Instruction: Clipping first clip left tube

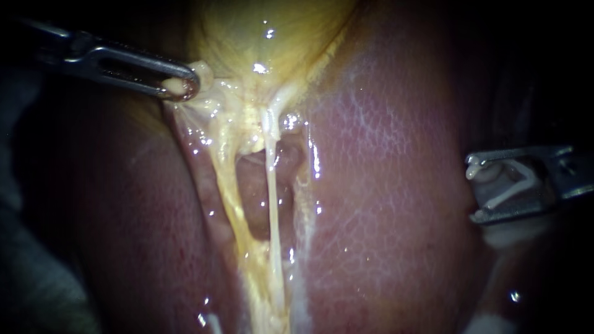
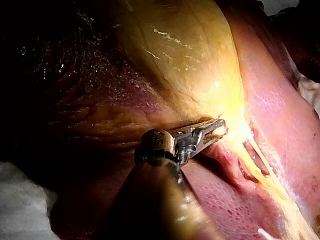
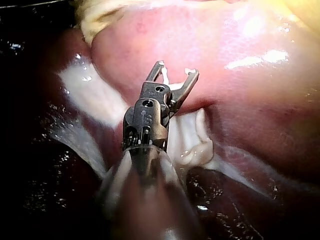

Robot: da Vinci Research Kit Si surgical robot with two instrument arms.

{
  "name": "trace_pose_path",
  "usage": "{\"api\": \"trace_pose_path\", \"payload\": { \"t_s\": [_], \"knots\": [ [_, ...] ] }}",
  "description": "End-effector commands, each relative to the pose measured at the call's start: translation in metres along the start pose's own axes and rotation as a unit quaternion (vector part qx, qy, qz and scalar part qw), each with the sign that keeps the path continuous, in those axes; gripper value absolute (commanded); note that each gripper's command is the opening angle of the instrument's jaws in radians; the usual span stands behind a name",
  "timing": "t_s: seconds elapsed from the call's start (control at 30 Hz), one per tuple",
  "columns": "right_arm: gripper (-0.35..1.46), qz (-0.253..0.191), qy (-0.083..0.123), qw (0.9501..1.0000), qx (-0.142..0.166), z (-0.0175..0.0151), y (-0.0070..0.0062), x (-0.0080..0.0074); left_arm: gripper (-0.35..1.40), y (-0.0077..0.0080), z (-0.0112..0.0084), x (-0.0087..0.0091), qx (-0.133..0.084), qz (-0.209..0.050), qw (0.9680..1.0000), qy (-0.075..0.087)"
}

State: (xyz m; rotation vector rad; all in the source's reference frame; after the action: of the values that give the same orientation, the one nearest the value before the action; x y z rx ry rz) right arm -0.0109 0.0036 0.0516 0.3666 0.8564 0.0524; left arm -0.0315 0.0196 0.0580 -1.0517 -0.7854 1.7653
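Note:
The yellow gallbladder hangs at the top between the liver's lobes. Below it run two strands: the yellowish left tube and the thin pale right tube, with a window between them. My left instrument is shut on tissue at the gallbladder's neck and holds it to the left; the left wrist view shows the same hold. My right instrument stands far right of both tubes, over the liver. Its jaws are spread wide around a white clip that sits against both of them.
The liver's dark left lobe borders the left tube. In the right wrist view, pale fatty tissue lies beside the right instrument's shaft. A white cloth lies under the organ in the left wrist view.

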Motion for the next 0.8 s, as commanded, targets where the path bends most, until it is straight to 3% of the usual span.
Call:
{"api": "trace_pose_path", "payload": {
  "t_s": [0.03,0.27,0.53,0.8],
  "knots": [
    [0.44,0.0,0.0,1.0,0.0,0.0,0.0,0.0,-0.35,0.0,0.0,0.0,0.0,0.0,1.0,0.0],
    [0.44,0.003,0.002,1.0,-0.004,0.001,-0.0003,0.0012,-0.35,0.0,0.0,0.0,0.0,0.0,1.0,0.0],
    [0.45,0.011,0.022,0.9996,-0.014,0.0038,-0.0009,0.0042,-0.35,0.0,0.0,0.0,0.001,0.0,1.0,0.001],
    [0.47,0.019,0.038,0.9989,-0.02,0.0064,-0.0006,0.0068,-0.35,0.0,-0.0001,0.0,0.001,0.0,1.0,0.001]
  ]
}}
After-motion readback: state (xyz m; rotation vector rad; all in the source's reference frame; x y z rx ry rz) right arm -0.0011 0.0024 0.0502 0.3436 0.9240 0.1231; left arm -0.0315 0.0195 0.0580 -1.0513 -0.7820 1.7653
